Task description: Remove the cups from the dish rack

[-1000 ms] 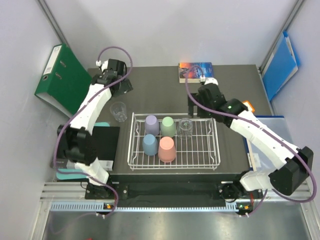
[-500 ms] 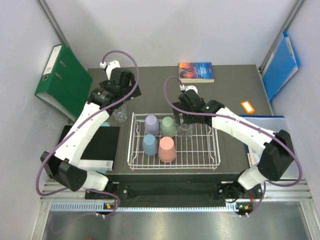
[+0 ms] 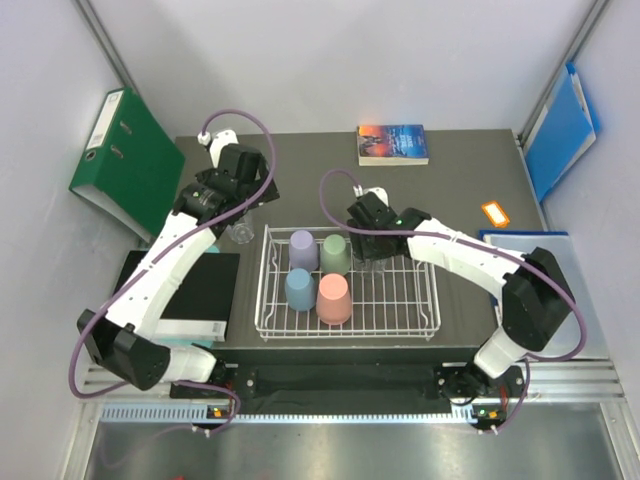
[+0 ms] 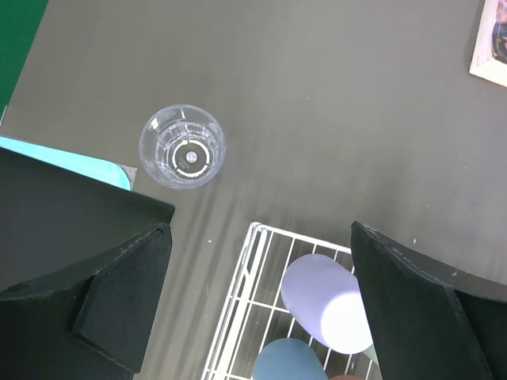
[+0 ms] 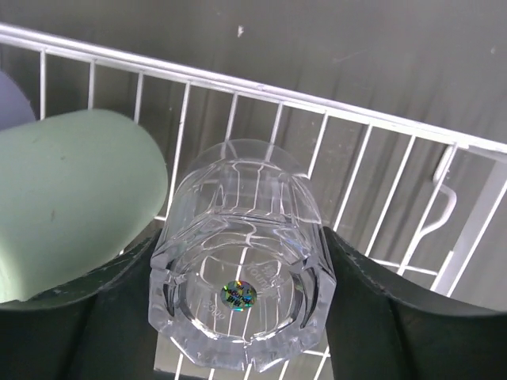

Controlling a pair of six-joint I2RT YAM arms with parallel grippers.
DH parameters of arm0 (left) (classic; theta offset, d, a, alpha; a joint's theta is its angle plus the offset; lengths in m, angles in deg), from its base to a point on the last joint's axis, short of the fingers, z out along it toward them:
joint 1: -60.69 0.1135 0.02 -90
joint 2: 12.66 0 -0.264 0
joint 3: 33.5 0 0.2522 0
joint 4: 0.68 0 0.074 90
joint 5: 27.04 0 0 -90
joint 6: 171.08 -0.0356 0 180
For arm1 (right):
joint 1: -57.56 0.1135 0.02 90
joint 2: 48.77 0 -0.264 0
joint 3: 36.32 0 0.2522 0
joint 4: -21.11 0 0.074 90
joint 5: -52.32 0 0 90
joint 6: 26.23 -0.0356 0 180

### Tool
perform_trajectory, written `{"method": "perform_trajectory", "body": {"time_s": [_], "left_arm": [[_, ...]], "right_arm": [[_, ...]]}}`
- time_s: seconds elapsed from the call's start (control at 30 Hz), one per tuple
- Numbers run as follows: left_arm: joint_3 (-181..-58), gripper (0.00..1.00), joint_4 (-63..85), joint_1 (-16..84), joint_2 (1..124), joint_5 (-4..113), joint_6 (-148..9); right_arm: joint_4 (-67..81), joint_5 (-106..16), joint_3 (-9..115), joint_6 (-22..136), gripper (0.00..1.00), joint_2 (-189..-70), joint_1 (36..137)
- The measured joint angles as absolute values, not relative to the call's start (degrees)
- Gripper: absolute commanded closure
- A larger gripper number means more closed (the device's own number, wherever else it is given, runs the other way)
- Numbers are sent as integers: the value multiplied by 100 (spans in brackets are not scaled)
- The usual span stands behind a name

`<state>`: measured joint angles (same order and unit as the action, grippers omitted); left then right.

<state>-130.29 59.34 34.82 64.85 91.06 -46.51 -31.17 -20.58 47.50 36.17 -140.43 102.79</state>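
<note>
The white wire dish rack holds four upturned tumblers: lavender, sage green, light blue and salmon pink. A clear glass cup stands upside down at the rack's back, right of the green tumbler. My right gripper is down over it, one finger pressed against each side. It is the rightmost cup in the top view, under that gripper. My left gripper is open and empty above the rack's back-left corner. A second clear glass stands upright on the table beyond it.
A green binder leans at the back left. A black notebook lies left of the rack. A book lies at the table's back, an orange tag to the right, and a blue folder against the right wall.
My right gripper moved left from behind the rack and came down around the clear glass in it. My left gripper swung from the back left towards the rack's back-left corner.
</note>
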Motion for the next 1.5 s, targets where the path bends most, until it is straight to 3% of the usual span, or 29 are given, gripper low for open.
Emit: {"method": "perform_trajectory", "body": {"time_s": [0.23, 0.43, 0.53, 0.67, 0.83, 1.0, 1.37, 1.5], "left_arm": [[-12854, 1, 5917, 3482, 6385, 9058, -4647], [-12766, 1, 5672, 3485, 6273, 8721, -4621], [-12484, 1, 5169, 3496, 6037, 8048, -4516], [-11938, 1, 4123, 3541, 5653, 6638, -4107], [-10981, 4, 2088, 3600, 5384, 4916, -2979], [-10133, 5, -50, 3609, 5462, 3751, -1554], [-10071, 14, -2015, 3323, 5828, 2892, -367], [-10058, 26, -2050, 2995, 5921, 2872, -323]], "right_arm": [[-3249, -1756, 4722, 3545, 100, -13737, 10373], [-3115, -1905, 4928, 3508, 100, -12237, 10408], [-2263, -2867, 4742, 3259, 100, -11153, 9637], [-318, -4600, 3767, 2258, 100, -10161, 7768], [1971, -6410, 2643, 669, 100, -10557, 7385], [2961, -7197, 2045, -341, 100, -10978, 7381], [3737, -7610, 2023, -640, 100, -11094, 7514], [3848, -7616, 2025, -645, 100, -11322, 7621]]}}
